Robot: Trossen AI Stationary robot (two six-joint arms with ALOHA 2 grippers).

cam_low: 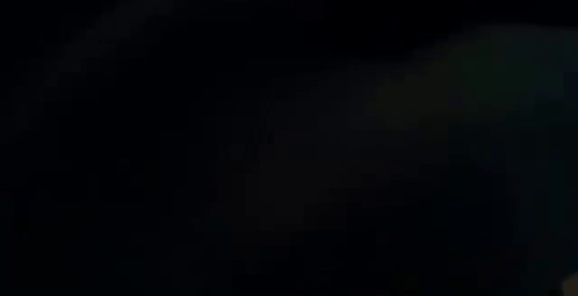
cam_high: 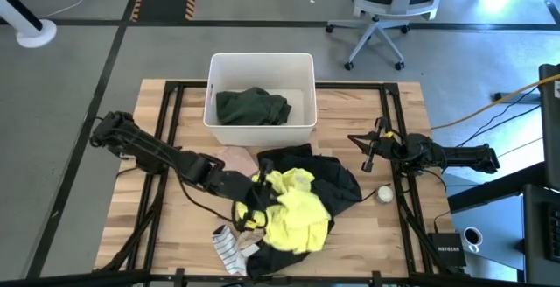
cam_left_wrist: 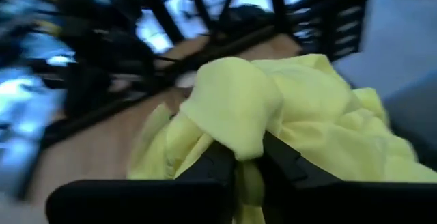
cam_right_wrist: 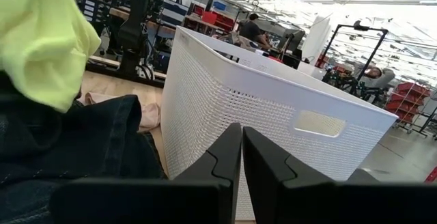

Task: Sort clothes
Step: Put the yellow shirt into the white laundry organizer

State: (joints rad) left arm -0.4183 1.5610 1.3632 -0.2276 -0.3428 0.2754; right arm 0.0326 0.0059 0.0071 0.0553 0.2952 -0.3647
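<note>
white basket [cam_high: 302,64], dark green garment [cam_high: 253,107] inside

So the basket [cam_high: 262,99] sits at the back middle of the desk [cam_high: 350,234], with one garment [cam_high: 253,107] lying inside it. In front of the basket there's a heap of clothes [cam_high: 302,195] at the desk's centre. A sock [cam_high: 229,247] lies at the front edge, left of the heap, and a small ball [cam_high: 384,194] rests to the right of it. The left arm [cam_high: 157,154] reaches in from the left over the heap, holding up a yellow garment, and the right arm [cam_high: 429,154] sits off to the right, behind the ball. An office chair [cam_high: 385,7] stands on the floor behind the desk.
</note>
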